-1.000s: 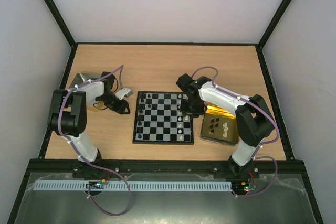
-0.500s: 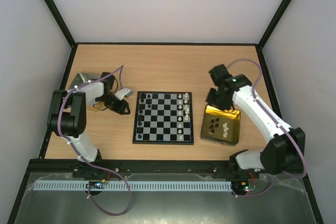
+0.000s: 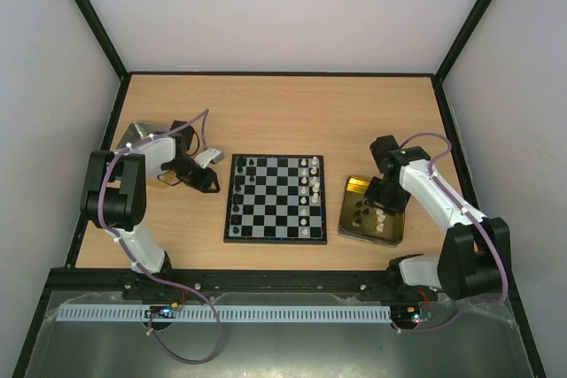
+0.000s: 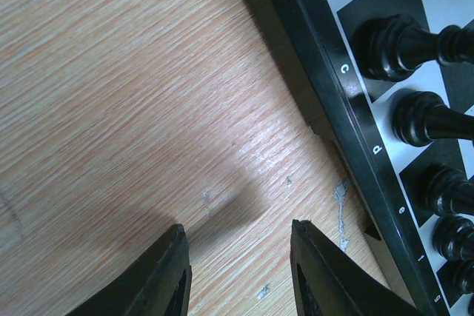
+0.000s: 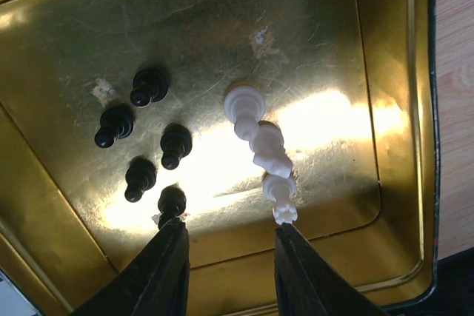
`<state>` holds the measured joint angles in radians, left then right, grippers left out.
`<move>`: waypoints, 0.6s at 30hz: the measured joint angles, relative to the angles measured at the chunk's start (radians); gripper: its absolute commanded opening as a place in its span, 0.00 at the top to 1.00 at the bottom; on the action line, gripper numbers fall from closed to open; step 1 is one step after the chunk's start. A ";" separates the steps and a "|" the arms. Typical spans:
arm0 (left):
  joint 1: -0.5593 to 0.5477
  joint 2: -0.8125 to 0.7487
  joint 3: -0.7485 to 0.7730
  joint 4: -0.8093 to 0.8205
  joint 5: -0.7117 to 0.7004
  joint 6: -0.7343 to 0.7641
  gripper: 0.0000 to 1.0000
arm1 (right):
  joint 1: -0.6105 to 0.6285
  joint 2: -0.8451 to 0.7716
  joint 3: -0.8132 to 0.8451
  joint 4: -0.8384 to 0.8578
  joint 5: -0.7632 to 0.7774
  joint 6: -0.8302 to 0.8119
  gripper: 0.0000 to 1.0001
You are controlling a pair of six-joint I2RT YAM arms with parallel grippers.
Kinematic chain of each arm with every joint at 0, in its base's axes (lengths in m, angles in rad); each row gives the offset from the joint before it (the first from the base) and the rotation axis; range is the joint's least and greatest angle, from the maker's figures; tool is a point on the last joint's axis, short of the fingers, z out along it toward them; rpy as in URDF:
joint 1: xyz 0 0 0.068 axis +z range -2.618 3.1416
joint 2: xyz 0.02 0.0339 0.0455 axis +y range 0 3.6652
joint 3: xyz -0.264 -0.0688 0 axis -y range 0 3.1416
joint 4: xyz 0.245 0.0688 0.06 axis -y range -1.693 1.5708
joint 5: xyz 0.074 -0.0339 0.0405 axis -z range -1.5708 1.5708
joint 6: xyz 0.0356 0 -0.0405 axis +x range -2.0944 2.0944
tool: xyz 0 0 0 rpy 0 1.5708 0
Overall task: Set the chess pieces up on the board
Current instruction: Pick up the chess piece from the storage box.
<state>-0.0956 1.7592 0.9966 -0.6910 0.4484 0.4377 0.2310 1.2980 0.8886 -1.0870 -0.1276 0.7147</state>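
The board (image 3: 275,238) lies mid-table, with black chess pieces (image 3: 240,185) along its left side and white ones (image 3: 309,185) along its right. My right gripper (image 3: 383,199) hangs open over the gold tin (image 3: 348,219). In the right wrist view its open gripper (image 5: 231,227) holds nothing. Several black pawns (image 5: 176,142) and three white pieces (image 5: 268,149) lie in the tin (image 5: 415,109) ahead of it. My left gripper (image 3: 213,187) rests left of the board. The left wrist view has this gripper (image 4: 237,229) open over bare wood, beside the board's edge (image 4: 333,86) and black pieces (image 4: 400,42).
A shiny silver tin part (image 3: 137,135) sits at the far left behind the left arm. The wooden table (image 3: 283,112) is bounded by a black frame and white walls. Both arm bases stand at the near edge.
My right arm has swung away from the board's right edge, out to the right and then down over the gold tin. The left arm has not moved.
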 measured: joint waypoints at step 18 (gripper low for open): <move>0.000 0.004 0.006 -0.007 -0.001 0.000 0.61 | -0.113 0.077 -0.035 0.105 -0.035 -0.056 0.72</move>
<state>-0.0956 1.7634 1.0023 -0.6979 0.4473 0.4377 0.1177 1.3754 0.8539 -0.9817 -0.1627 0.6590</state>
